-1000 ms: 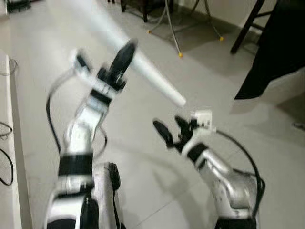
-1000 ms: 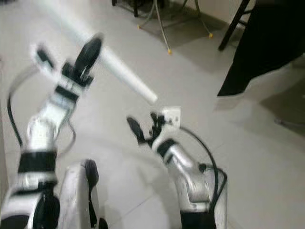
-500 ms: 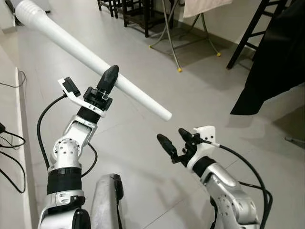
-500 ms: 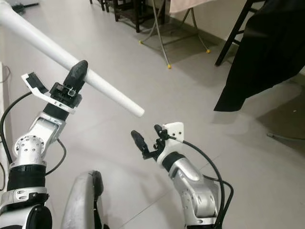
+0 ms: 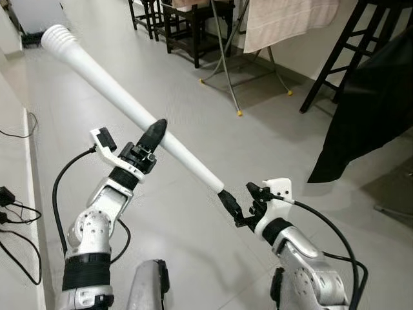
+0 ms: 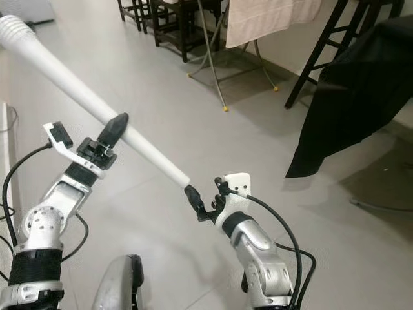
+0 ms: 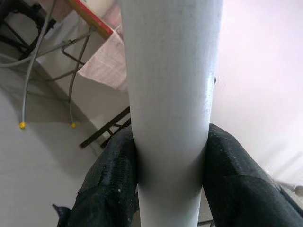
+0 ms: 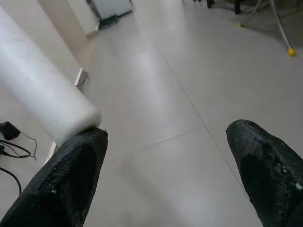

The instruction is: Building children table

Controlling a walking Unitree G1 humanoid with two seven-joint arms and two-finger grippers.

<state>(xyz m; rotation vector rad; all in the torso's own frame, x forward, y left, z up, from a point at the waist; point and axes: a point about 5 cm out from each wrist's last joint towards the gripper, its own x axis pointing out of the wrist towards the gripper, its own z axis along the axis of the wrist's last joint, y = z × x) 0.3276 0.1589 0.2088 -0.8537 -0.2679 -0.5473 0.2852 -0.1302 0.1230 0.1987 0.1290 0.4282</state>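
Note:
A long white tapered table leg (image 5: pixel 122 103) slants through the air, its ribbed thick end (image 5: pixel 57 35) up at the far left. My left gripper (image 5: pixel 153 134) is shut on its middle, and both black fingers (image 7: pixel 113 179) press its sides in the left wrist view. The leg's narrow end (image 5: pixel 216 185) points down at my right gripper (image 5: pixel 237 192), which is open. One right finger (image 8: pixel 66 179) touches the leg's end (image 8: pixel 52 104); the other finger (image 8: pixel 270 165) stands well apart.
Bare grey tiled floor (image 5: pixel 193 129) lies below. Dark chairs (image 5: pixel 184 26) and a folding table with a cloth (image 5: pixel 284 19) stand at the back. A black stool and a black cloth (image 5: pixel 381 110) are at the right. Cables (image 5: pixel 10 206) lie at the left.
The head view has shifted. My left arm has swung the leg down and to the right, so that its narrow end now meets my right gripper's finger. The right gripper stays open.

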